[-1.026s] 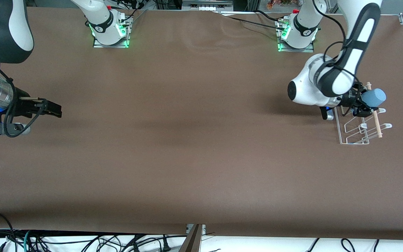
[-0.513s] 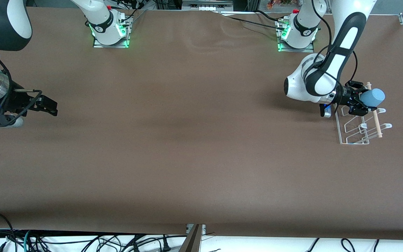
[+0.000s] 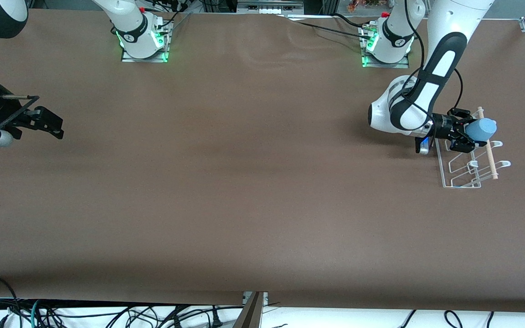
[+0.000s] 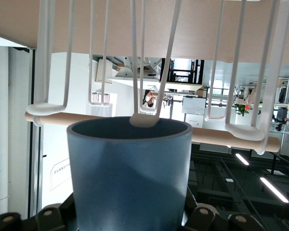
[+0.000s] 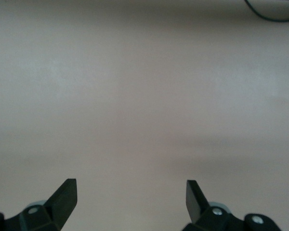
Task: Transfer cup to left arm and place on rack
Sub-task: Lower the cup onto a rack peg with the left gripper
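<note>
My left gripper (image 3: 467, 130) is shut on the light-blue cup (image 3: 482, 129) and holds it upside down over the end of the white wire rack (image 3: 459, 176) that lies farther from the front camera. In the left wrist view the cup (image 4: 130, 178) fills the space between the jaws with its open mouth facing the top of the picture. A white peg tip (image 4: 143, 120) sits right at its rim, and the wooden dowel (image 4: 221, 136) runs just past it. My right gripper (image 3: 52, 124) is open and empty over bare table at the right arm's end, and its fingertips (image 5: 67, 190) stand wide apart.
The brown table (image 3: 244, 182) spreads wide between the two arms. The rack stands near the left arm's end, its dowel handle (image 3: 489, 152) along the side toward the table edge. Cables hang along the table's front edge (image 3: 107, 314).
The left arm has come down and drawn the cup slightly closer to the rack. The right arm has pulled back toward its own end of the table, still open.
</note>
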Robot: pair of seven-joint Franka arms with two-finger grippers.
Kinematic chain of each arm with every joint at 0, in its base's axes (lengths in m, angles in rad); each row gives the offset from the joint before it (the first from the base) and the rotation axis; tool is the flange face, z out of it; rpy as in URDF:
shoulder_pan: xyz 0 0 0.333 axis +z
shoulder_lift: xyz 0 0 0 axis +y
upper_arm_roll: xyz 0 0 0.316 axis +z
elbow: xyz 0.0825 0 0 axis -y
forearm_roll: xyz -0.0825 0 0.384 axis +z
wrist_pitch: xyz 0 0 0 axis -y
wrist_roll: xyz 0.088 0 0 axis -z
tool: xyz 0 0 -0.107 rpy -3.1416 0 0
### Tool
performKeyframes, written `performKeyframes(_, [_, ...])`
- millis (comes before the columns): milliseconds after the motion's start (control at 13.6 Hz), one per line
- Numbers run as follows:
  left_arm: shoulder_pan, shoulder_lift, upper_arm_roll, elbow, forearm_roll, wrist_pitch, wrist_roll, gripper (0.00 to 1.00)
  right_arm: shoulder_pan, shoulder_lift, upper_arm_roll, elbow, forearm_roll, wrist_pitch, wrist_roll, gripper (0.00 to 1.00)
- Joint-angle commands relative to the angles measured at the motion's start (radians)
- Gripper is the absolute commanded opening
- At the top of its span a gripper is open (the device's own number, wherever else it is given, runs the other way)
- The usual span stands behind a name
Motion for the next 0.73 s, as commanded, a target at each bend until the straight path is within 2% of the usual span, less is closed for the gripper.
performKeyframes(0, [0.001, 0.001, -0.004, -0.008, 0.030, -0.029, -0.017, 0.14, -0.013, -0.029, 0.013, -0.033, 0.001, -0.015, 0.007, 1.00])
performKeyframes(220, [0.004, 0.022, -0.004, -0.008, 0.033, -0.031, -0.018, 0.16, -0.013, -0.020, 0.007, -0.016, 0.053, -0.030, 0.045, 1.00])
performKeyframes(293, [0.002, 0.026, -0.004, -0.007, 0.033, -0.031, -0.018, 0.26, -0.013, -0.013, 0.005, 0.001, 0.050, -0.041, 0.041, 1.00])
performKeyframes(366, [-0.006, 0.029, -0.004, -0.007, 0.032, -0.032, -0.018, 0.92, -0.011, 0.000, 0.007, 0.019, 0.047, -0.044, 0.039, 1.00])
performKeyframes(440, [-0.007, 0.026, -0.004, -0.002, 0.033, -0.032, -0.027, 1.00, -0.010, 0.000, 0.007, 0.022, 0.047, -0.045, 0.041, 1.00])
performKeyframes(660, [-0.003, 0.010, -0.005, 0.022, 0.027, -0.031, -0.040, 1.00, -0.011, 0.000, 0.007, 0.022, 0.049, -0.044, 0.039, 1.00])
